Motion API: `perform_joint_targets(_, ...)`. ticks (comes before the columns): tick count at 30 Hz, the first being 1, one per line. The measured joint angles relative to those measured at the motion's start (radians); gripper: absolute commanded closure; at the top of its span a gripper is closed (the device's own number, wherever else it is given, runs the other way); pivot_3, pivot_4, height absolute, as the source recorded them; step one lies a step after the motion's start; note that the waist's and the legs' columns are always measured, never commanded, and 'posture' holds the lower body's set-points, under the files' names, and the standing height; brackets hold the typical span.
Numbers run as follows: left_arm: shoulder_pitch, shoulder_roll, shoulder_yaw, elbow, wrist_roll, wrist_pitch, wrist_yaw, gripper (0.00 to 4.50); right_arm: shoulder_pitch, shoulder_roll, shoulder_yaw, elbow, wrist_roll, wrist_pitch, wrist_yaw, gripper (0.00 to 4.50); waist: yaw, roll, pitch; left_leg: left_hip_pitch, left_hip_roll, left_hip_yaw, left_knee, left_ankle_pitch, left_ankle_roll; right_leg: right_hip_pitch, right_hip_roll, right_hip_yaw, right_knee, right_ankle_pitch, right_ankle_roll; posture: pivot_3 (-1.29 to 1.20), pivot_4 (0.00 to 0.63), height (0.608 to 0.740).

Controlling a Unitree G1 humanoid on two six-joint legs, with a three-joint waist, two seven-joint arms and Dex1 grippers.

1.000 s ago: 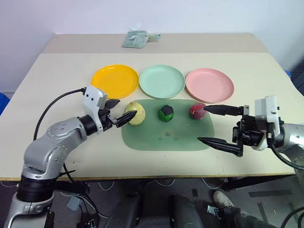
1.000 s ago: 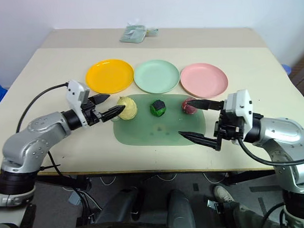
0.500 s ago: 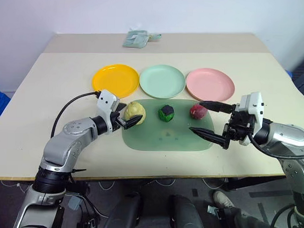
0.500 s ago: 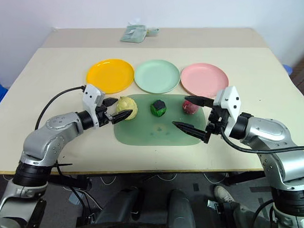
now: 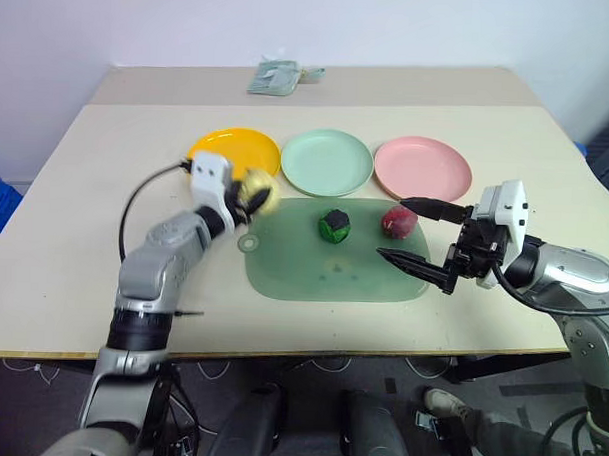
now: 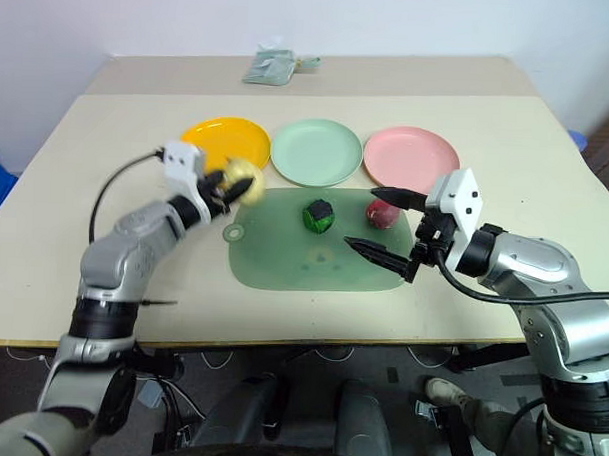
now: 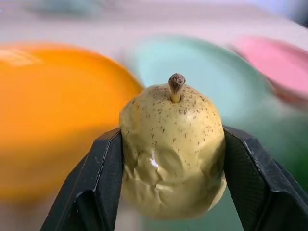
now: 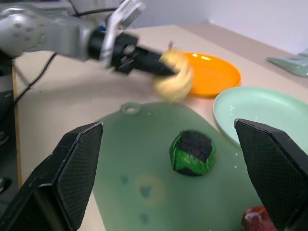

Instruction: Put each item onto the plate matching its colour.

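Left eye view, and nearest to us is the green mat [image 5: 328, 264] lying flat on the pale bench [image 5: 74, 240], its near edge closest to the robot. Over the mat's right side hangs the right hand [image 5: 412, 232], fingers spread wide with nothing between them, one finger above the mat's near right corner, the other reaching toward the dark red item [image 5: 398, 222]. That red item sits on the mat's far right corner, just beside the upper fingertip; contact there cannot be told. Middle of the mat's far edge: the green-and-black item [image 5: 334, 225], sitting alone, well clear of both hands.

Over on the left, the left hand [image 5: 247, 198] is clamped on the pale yellow item [image 5: 258, 194], lifted off the mat and hanging above the bench at the mat's far left corner, right by the near rim of the orange-yellow plate [image 5: 227, 146]. The left wrist view shows it plainly: a speckled pear-like lump [image 7: 172, 149] with a small stem on top, squeezed between two black fingers [image 7: 103, 178], one on each flank.

Farther back, the three plates stand in a row: orange-yellow on the left, mint green plate [image 5: 327, 161] in the centre, pink plate [image 5: 422, 168] on the right, all bare. Beyond them, near the far edge, lies a small folded greenish packet [image 5: 273, 77].
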Motion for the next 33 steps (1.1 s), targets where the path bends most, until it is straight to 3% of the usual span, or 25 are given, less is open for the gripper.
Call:
perform_joint_targets(10,-0.368,-0.053,0.098,0.715,0.103,-0.357,0.172,2.11,-0.125,0.094,0.068,0.142,-0.136,-0.087,-0.057,0.00,-0.002,-0.002,0.000,-0.002,-0.004,0.000,0.001,0.003,-0.004,-0.004,-0.001,0.000,0.004,0.001,0.002,0.00,0.150,0.740)
perform_joint_targets(14,-0.425,-0.068,0.097,0.894,0.116,-0.446,0.150,0.14,-0.131,0.112,0.074,0.188,-0.165,-0.116,-0.058,0.00,-0.004,-0.003,0.001,-0.003,-0.005,0.001,0.001,0.003,-0.004,-0.007,-0.001,0.001,0.008,0.001,0.002,0.00,0.150,0.740)
perform_joint_targets(17,-0.432,-0.068,0.098,0.933,0.115,-0.472,0.120,0.06,-0.130,0.121,0.074,0.200,-0.178,-0.135,-0.060,0.00,-0.007,-0.003,0.001,-0.003,-0.004,0.002,0.001,0.003,-0.004,-0.009,-0.001,0.001,0.009,0.001,0.002,0.00,0.150,0.740)
perform_joint_targets(20,-0.391,-0.068,0.098,0.816,0.088,-0.456,0.042,0.06,-0.124,0.125,0.073,0.199,-0.180,-0.150,-0.061,0.00,-0.008,-0.002,0.001,-0.004,-0.004,0.003,0.000,0.003,-0.004,-0.010,-0.001,0.002,0.010,0.001,0.002,0.00,0.150,0.740)
perform_joint_targets(25,-0.151,-0.032,0.052,0.288,-0.051,-0.212,-0.177,0.06,-0.080,0.120,0.063,0.172,-0.175,-0.140,-0.063,0.00,-0.015,-0.002,0.001,-0.004,-0.004,0.003,0.000,0.003,-0.004,-0.011,-0.002,0.003,0.010,0.001,0.002,0.00,0.150,0.740)
perform_joint_targets(28,0.005,0.068,-0.055,-0.025,-0.128,-0.028,-0.345,0.06,-0.015,0.086,0.029,0.093,-0.148,-0.104,-0.060,0.00,-0.015,-0.002,0.000,-0.004,-0.004,0.003,0.000,0.003,-0.004,-0.011,-0.001,0.004,0.010,0.001,0.002,0.00,0.150,0.740)
perform_joint_targets(33,0.021,0.148,-0.164,-0.102,-0.137,0.057,-0.516,0.06,0.200,0.014,-0.099,-0.033,-0.112,-0.031,-0.066,0.00,0.014,-0.001,0.000,-0.002,-0.004,0.001,0.002,0.001,0.000,-0.006,-0.001,0.002,0.010,0.001,0.001,0.00,0.150,0.740)
